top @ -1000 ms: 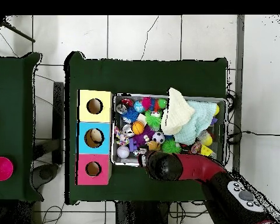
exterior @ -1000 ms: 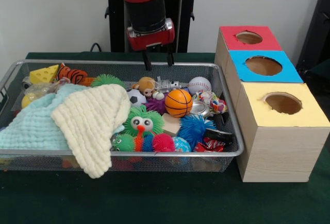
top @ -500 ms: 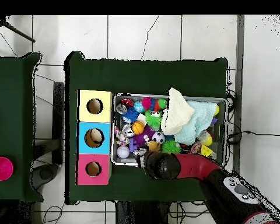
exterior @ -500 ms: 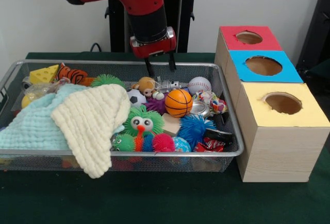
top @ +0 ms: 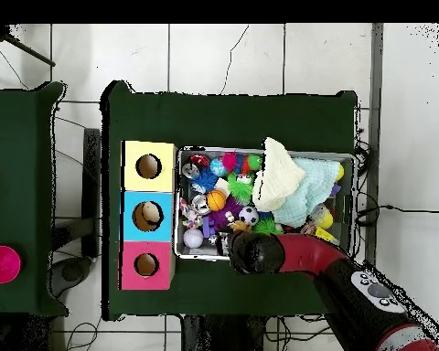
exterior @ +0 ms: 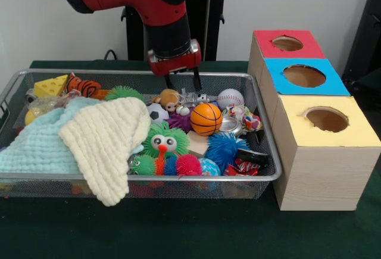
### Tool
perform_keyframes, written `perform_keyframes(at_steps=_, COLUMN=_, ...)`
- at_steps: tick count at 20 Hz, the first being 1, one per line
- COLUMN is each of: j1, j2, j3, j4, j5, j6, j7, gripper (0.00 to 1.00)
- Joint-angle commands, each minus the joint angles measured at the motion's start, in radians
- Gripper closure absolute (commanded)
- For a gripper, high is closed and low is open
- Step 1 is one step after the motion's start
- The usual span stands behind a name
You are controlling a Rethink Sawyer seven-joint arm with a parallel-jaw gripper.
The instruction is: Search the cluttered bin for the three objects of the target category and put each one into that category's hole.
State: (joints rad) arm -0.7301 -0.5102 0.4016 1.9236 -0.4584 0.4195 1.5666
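Note:
The silver wire-mesh bin [exterior: 178, 177] holds mixed toys; it also shows in the overhead view [top: 264, 150]. A brown monkey plush with a tan face [exterior: 168, 98] lies near the bin's far wall. An orange striped tiger plush [exterior: 83, 85] lies at the far left. My gripper [exterior: 181, 83] is open and empty, with its fingertips just above the monkey and to its right. In the overhead view the arm's wrist [top: 248, 252] hides the gripper and the monkey. The red-topped hole [exterior: 287, 43] is at the far right; it also shows in the overhead view [top: 146, 265].
A pale yellow cloth [exterior: 110, 140] and a mint cloth [exterior: 38, 146] cover the bin's left half. An orange basketball toy [exterior: 206, 119], a baseball [exterior: 230, 98], a soccer ball [exterior: 157, 113] and spiky rubber balls [exterior: 226, 149] crowd the right. The blue hole [exterior: 304, 75] and the yellow hole [exterior: 326, 119] adjoin the red one.
The gripper has come down from above the bin's far rim to just over the monkey plush. It stays open. The toys have not moved.

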Motion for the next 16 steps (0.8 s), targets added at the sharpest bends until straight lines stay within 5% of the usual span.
perform_keyframes(at_steps=1, j1=-0.007, j2=0.034, j3=0.079, j4=-0.201, j5=-0.078, j6=0.144, j7=-0.185, gripper=0.0)
perform_keyframes(at_steps=16, j1=-0.003, j2=0.009, j3=0.13, j4=-0.251, j5=-0.11, j6=0.29, j7=-0.196, gripper=0.0)
